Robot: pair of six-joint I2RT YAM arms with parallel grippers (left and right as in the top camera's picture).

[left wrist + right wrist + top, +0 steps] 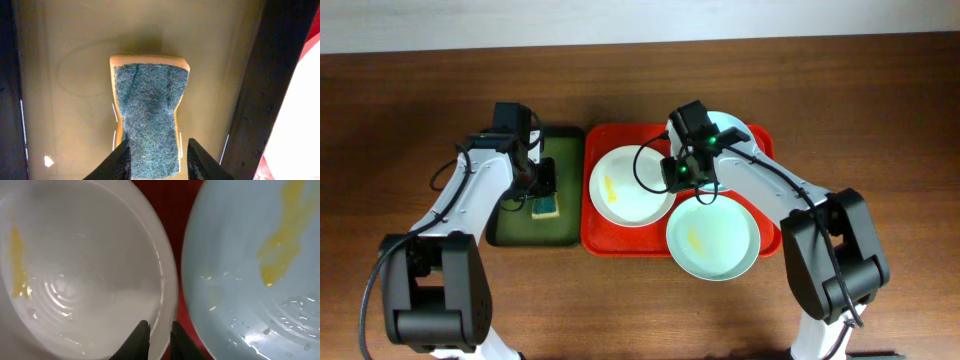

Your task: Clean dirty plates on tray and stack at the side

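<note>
The red-orange tray [595,235] holds three plates. A white plate [625,190] with a yellow smear lies at the left, a pale green plate [715,240] at the front right, and a pale blue plate [730,125] at the back right, mostly under my right arm. My right gripper [682,180] [159,323] is partly open around the right rim of the white plate [90,255], one finger inside and one outside. The pale blue plate [240,295] with its smear lies just beside it. My left gripper [544,190] [158,142] is partly open above a sponge [150,100].
The yellow sponge [547,207] has a blue-green scouring face and rests in a narrow dark green tray [515,230] [70,65], left of the red tray [177,210]. Brown wooden table [410,120] surrounds both trays.
</note>
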